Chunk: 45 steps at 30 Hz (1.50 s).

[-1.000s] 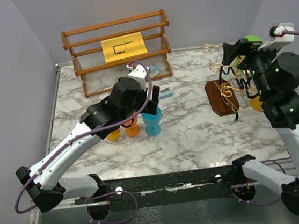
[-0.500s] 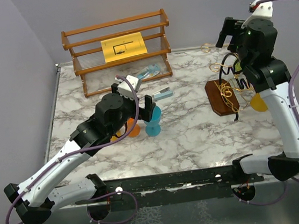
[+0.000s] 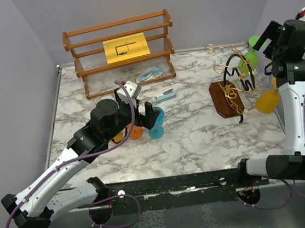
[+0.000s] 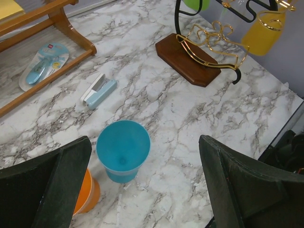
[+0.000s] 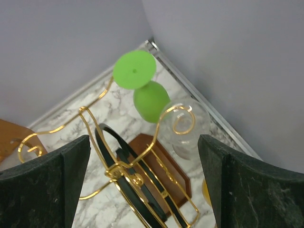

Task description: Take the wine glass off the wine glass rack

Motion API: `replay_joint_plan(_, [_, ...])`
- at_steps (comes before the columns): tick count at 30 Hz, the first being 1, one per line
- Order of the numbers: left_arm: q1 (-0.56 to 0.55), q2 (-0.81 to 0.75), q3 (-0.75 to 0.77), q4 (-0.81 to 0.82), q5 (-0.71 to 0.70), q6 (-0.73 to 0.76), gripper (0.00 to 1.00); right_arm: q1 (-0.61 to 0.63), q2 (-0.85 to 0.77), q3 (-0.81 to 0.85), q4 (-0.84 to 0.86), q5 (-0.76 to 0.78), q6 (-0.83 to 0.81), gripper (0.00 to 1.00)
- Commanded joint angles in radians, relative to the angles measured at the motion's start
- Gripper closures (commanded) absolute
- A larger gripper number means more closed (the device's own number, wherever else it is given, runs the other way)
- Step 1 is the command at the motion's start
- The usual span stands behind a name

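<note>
Swung down and across toward the right wall, the right arm (image 3: 290,104) has left the wine glass rack (image 3: 226,99), and the left arm (image 3: 64,162) has drawn back toward its base. Both pairs of jaws stand apart and empty. Only the right wrist view clearly shows a clear wine glass (image 5: 187,126) hanging upside down on the rack beside the green wine glass (image 5: 151,99). The overhead view adds the yellow wine glass (image 3: 267,101) hung on the rack's right. The left wrist view looks down into a blue cup (image 4: 122,149) upright on the table (image 4: 180,123).
</note>
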Motion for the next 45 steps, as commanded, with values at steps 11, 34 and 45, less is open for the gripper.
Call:
replay_joint_plan(11, [-0.173,-0.079,-0.051,0.014,-0.102,0.056,0.01,-0.055,-0.223,-0.265,-0.201,0.215,0.196,0.09])
replay_joint_plan(34, [-0.176,-0.089,-0.074,0.01,-0.07,0.053,0.01,-0.057,-0.338,-0.463,-0.051,0.386,0.355,0.22])
replay_joint_plan(45, [-0.158,-0.083,-0.078,0.009,-0.06,0.057,0.01,-0.119,-0.308,-0.491,-0.046,0.355,0.42,0.3])
